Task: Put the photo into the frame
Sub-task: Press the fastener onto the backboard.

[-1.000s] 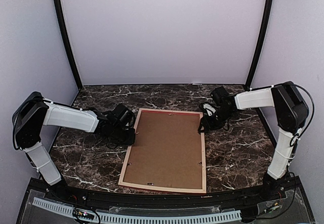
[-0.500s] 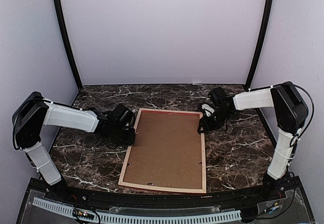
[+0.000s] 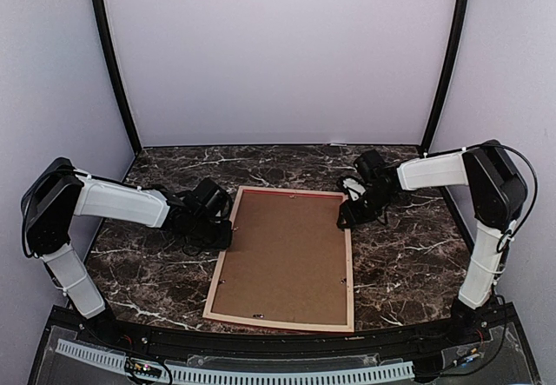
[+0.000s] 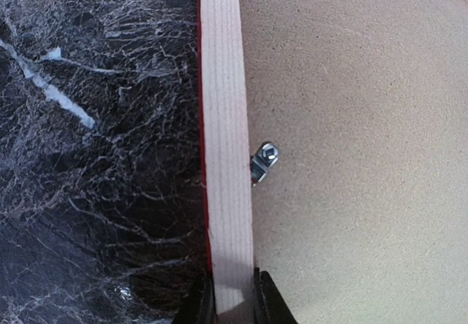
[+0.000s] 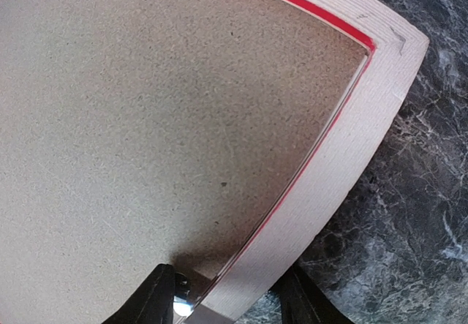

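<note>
Reaching in from the left side of the table, the left hand sits at the left rail of the frame, about a third of the way down from its far corner. In the left wrist view its fingers stand narrow, one on each side of the pale wood rail and flush against it, so this hand holds the frame by that rail. A small metal turn clip is fixed to the inner side of the same rail and overlaps the brown backing board. A thin red line shows along the rail's outer bottom edge.

The frame lies flat on the dark marbled table between the two arms, back side up, long sides running away from the bases, slightly skewed. The backing board fills its opening.

On the right, the right hand is at the right rail, just below the far right corner. In the right wrist view one of its fingers rests over the backing board beside a metal clip, and the other stands at the rail's outer edge. The rail passes between them. The opening is moderate; whether it is clamped on the rail cannot be told.
</note>
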Tool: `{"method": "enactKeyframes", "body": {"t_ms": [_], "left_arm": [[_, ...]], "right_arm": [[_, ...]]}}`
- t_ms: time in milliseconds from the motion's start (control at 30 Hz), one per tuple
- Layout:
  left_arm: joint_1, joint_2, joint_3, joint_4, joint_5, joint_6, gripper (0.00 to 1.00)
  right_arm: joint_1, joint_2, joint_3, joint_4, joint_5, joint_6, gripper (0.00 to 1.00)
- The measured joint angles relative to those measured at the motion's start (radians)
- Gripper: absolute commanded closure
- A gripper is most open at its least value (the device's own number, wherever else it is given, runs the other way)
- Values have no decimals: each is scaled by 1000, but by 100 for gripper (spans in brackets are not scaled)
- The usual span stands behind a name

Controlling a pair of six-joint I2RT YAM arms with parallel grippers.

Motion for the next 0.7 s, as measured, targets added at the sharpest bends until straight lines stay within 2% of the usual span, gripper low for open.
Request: {"method": "enactKeyframes", "body": {"t_ms": [700], "left_arm": [[0, 0, 0, 0, 3, 1, 89]], "right_arm": [[0, -39, -37, -26, -40, 0, 46]]}}
